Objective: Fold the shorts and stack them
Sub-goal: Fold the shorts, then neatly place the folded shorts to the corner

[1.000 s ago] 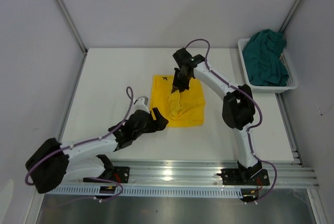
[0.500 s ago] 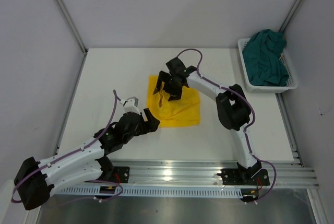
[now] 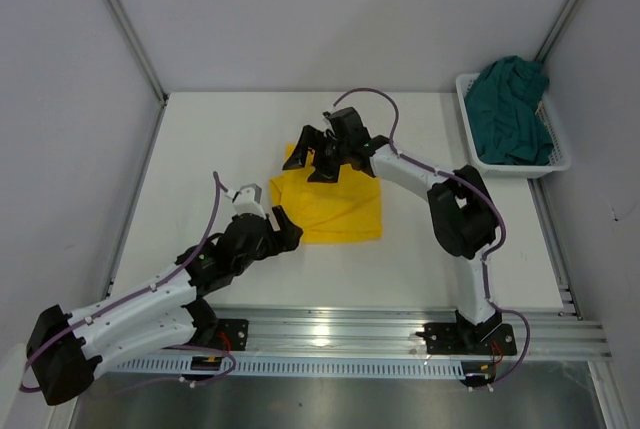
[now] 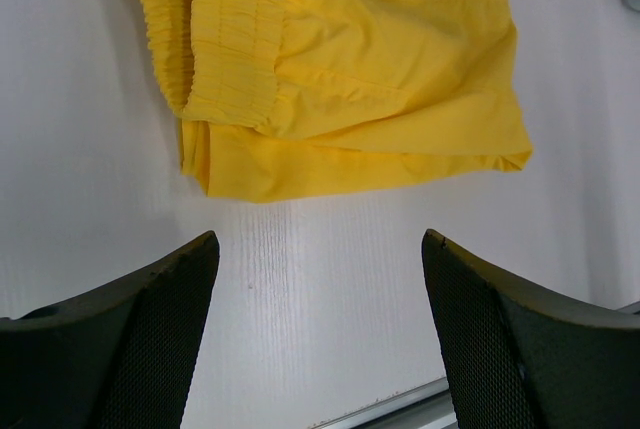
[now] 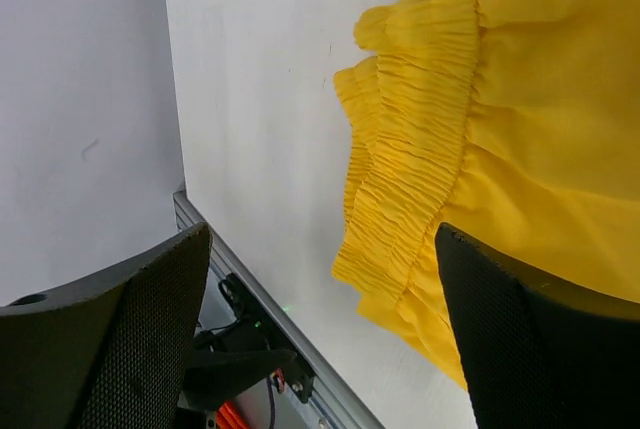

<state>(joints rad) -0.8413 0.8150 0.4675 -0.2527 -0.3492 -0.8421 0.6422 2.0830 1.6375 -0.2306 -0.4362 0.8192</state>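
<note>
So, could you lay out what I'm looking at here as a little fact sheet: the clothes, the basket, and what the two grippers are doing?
Yellow shorts: lying loosely folded on the table
Teal shorts: heaped in the white basket, far right corner
Left gripper: open, holding nothing, just short of the yellow shorts' near edge
Right gripper: open, holding nothing, over the gathered waistband
Stack: not yet made
</note>
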